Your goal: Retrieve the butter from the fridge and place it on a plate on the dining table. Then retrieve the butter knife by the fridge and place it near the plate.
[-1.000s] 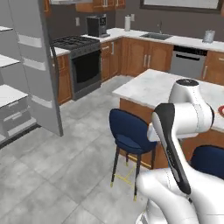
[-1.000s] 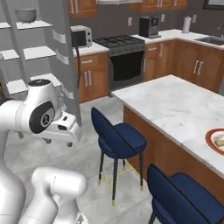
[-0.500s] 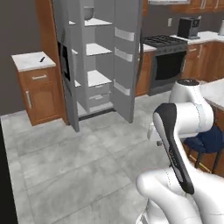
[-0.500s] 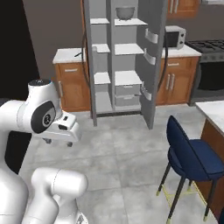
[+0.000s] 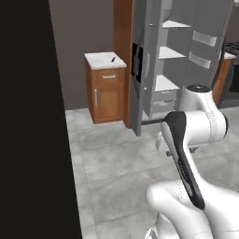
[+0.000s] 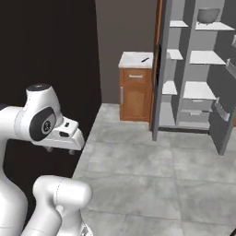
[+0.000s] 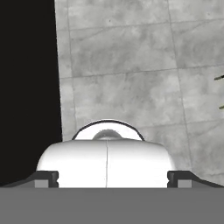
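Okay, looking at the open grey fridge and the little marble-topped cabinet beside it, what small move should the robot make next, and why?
Probably drive the base a little closer to the small marble-topped wooden cabinet left of the open tall grey fridge. The small dark butter knife lies on its top, across a stretch of grey floor, while the folded arm points its hand down at the tiles, so closing the gap seems to come first.

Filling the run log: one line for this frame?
fridge: doors open | knife: on small cabinet | gripper: state unclear | arm: tucked

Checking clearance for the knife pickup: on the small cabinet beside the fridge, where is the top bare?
The small cabinet has bare marble left and front of the butter knife, which lies near the middle of its right edge, towards the open fridge. The tightest spot is that edge.
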Available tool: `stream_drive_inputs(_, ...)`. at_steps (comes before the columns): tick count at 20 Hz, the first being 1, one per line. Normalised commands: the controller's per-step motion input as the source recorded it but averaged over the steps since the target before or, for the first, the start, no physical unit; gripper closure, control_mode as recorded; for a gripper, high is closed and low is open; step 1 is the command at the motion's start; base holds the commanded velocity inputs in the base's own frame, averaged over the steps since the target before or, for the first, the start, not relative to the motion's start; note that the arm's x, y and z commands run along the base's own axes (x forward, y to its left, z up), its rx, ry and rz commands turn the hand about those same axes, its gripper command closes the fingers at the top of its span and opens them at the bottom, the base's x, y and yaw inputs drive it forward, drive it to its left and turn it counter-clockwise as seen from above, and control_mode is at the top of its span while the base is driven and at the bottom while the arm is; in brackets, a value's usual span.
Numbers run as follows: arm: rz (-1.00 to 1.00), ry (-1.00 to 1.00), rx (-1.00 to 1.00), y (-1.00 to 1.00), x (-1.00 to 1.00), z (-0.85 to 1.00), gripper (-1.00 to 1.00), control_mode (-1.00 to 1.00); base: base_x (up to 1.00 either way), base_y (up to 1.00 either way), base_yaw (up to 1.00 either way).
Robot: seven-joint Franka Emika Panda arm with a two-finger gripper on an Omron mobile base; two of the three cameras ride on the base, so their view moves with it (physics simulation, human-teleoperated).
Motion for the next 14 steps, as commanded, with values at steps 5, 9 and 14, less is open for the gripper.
stream_drive_inputs(5,0.0,0.0,0.0,0.0,0.0,0.0,-1.0,1.0,0.87,-0.03,0.25)
stream_drive_inputs(9,0.0,0.0,0.0,0.0,0.0,0.0,-1.0,1.0,0.92,-0.09,0.15)
stream_drive_inputs(14,0.0,0.0,0.0,0.0,0.0,0.0,-1.0,1.0,0.98,0.09,-0.01)
